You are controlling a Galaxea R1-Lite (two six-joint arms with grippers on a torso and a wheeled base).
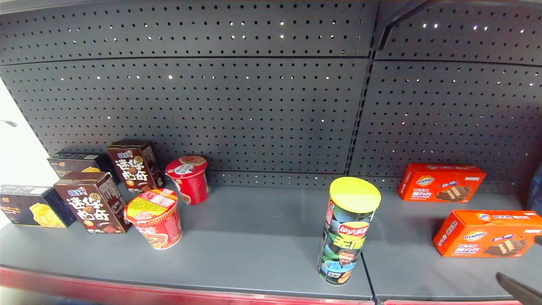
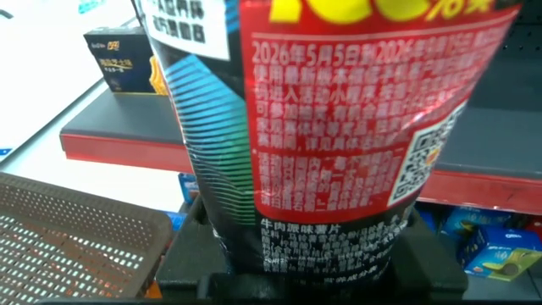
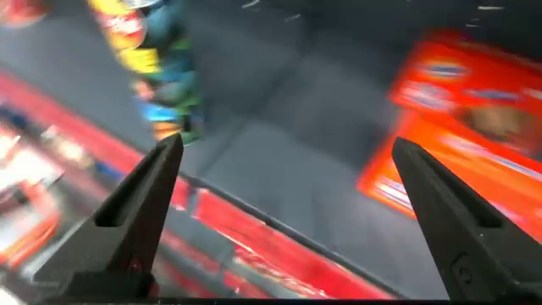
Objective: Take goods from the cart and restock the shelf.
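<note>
Grey pegboard backs the shelf [image 1: 254, 241], where a green chips can [image 1: 348, 231] stands upright near the front edge, an orange box [image 1: 487, 233] to its right. Left wrist view: the left gripper [image 2: 309, 275] clamps a red-and-black canister [image 2: 339, 127] before the shelf's red edge. Right wrist view: the right gripper [image 3: 288, 195] hangs spread wide over that edge, between can and box.

Left pincer [image 2: 309, 267] clamps red-black chip can [image 2: 339, 127].

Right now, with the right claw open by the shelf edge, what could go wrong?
1. The upright chip can stands near the front edge of the shelf; the open right claw nearby could tip it off.
2. The held can in the left claw blocks that wrist camera, so placing it may be blind.
</note>
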